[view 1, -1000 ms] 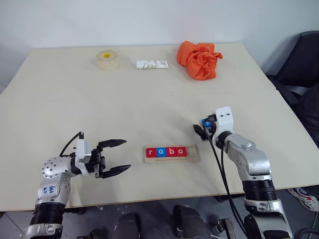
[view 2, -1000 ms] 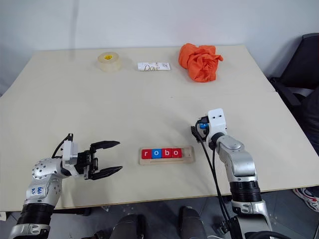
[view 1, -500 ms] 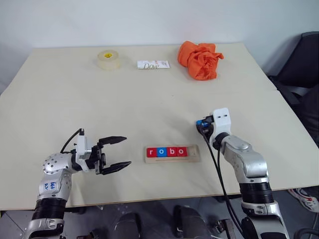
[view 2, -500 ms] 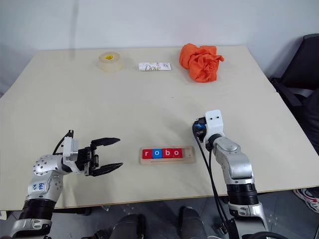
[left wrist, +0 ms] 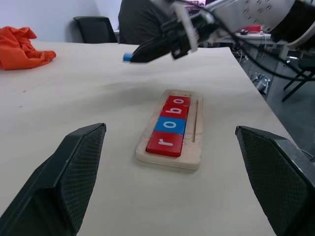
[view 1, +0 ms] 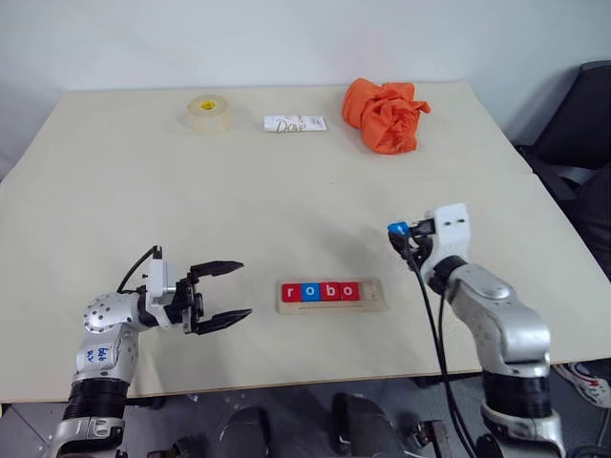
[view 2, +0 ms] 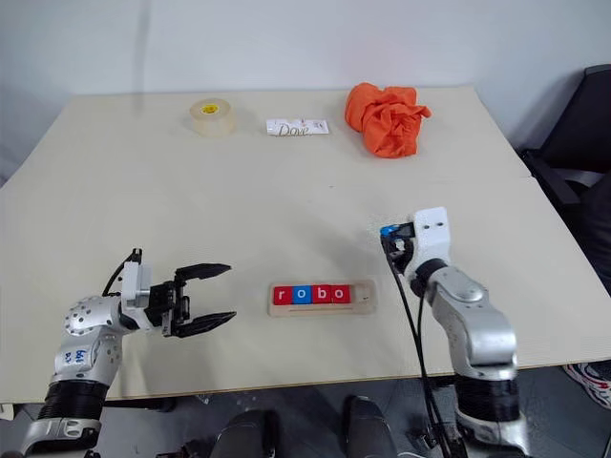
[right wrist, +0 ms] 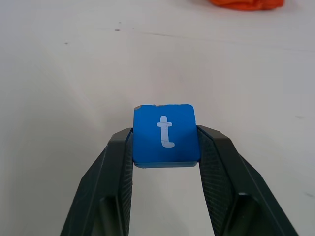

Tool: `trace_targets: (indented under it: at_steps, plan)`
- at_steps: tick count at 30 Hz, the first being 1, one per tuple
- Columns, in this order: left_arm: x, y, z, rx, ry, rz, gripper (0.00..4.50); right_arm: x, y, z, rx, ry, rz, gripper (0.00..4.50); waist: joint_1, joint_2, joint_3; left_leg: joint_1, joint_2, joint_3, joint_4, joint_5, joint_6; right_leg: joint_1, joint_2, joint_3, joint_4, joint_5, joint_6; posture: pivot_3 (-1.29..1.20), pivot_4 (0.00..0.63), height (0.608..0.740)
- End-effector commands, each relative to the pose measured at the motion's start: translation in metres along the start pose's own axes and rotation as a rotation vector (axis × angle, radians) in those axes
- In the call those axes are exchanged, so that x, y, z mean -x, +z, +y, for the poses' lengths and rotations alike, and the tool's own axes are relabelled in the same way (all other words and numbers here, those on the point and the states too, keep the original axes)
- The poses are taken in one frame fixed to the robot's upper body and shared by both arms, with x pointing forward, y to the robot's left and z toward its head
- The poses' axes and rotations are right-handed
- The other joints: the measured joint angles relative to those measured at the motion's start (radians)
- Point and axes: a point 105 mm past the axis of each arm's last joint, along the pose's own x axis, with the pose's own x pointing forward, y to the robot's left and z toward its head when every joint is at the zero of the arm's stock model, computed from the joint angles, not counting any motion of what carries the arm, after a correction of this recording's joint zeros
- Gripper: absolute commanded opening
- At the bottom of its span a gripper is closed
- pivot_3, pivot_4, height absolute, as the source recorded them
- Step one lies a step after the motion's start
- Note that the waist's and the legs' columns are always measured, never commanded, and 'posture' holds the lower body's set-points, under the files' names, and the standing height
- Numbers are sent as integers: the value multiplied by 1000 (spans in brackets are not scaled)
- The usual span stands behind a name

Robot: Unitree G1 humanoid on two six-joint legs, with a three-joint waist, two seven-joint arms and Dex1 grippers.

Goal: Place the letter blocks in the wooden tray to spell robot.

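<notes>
Near the desk's front edge, about midway along it, the wooden tray [view 1: 332, 294] lies lengthwise with four of the letter blocks [view 1: 320, 291] seated in it side by side: a red r, a blue o, a red b and a red o, reading "robo" from the robot's left. The slot at the tray's right end is bare wood. To the right of the tray and a little farther from the front edge, the right gripper [view 1: 399, 231] is clenched on the blue t block [right wrist: 166, 134], one black finger pressed against each side of the tile, the white letter facing the wrist camera; in the left wrist view the tile [left wrist: 127, 57] sits at the fingertips clear of the desk surface. On the tray's other side, toward the front left corner, the left gripper [view 1: 232, 291] points across at the tray with its jaws spread wide and nothing between them, and the tray [left wrist: 170, 129] shows between its two fingers [left wrist: 64, 184] in the left wrist view. Along the back edge sit a roll of clear tape [view 1: 207, 113], a white Dove packet [view 1: 294, 123] just right of it, and a crumpled orange cloth [view 1: 387, 114] toward the back right corner.
</notes>
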Motion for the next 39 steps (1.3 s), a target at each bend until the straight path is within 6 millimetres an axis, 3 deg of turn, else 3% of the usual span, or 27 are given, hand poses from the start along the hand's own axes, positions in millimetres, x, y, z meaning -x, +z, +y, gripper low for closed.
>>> trace_targets:
  at_steps: [1,6,16,19,21,28,37,39]
  plan:
    - [5,6,-1,-30,-2,1,4500,23,1,1,-7,9,8,1470,1,0,0,0,0,0,0,0,0,0,0,0,0,0,0,0,150,740]
    - [6,6,0,-23,-12,7,4500,49,-31,11,-75,-7,103,1470,1,0,0,0,0,-1,0,0,0,0,0,0,0,0,0,0,150,740]
    - [2,8,1,-18,-28,8,4500,48,-44,7,-103,-67,120,1470,-3,2,1,0,0,-2,0,0,0,1,0,0,1,0,0,0,150,740]
    - [2,8,2,-19,-27,8,4500,48,-46,2,-126,-91,119,1470,-13,7,4,-2,-19,-50,-4,6,6,28,-13,-37,-5,-3,4,0,150,740]
    - [2,8,2,-20,-25,8,4500,49,-48,1,-113,-92,127,1470,-4,8,5,-2,-29,-68,-8,11,7,35,-23,-51,-3,-10,8,0,150,740]
    - [1,8,1,-21,-18,4,4500,51,-46,0,-76,-85,128,1470,12,9,5,0,-27,-58,-8,11,5,31,-21,-42,-3,-11,7,0,150,740]
    - [-1,8,0,-25,-7,-4,4500,63,-53,-4,-91,-141,146,4453,10,9,5,1,-27,-56,-13,11,5,29,-20,-41,-5,-11,6,0,150,740]
    - [-1,8,-1,-25,-6,-5,4500,62,-48,-5,-67,-131,123,4453,10,9,5,1,-27,-56,-13,11,4,29,-20,-41,-5,-11,6,0,150,740]
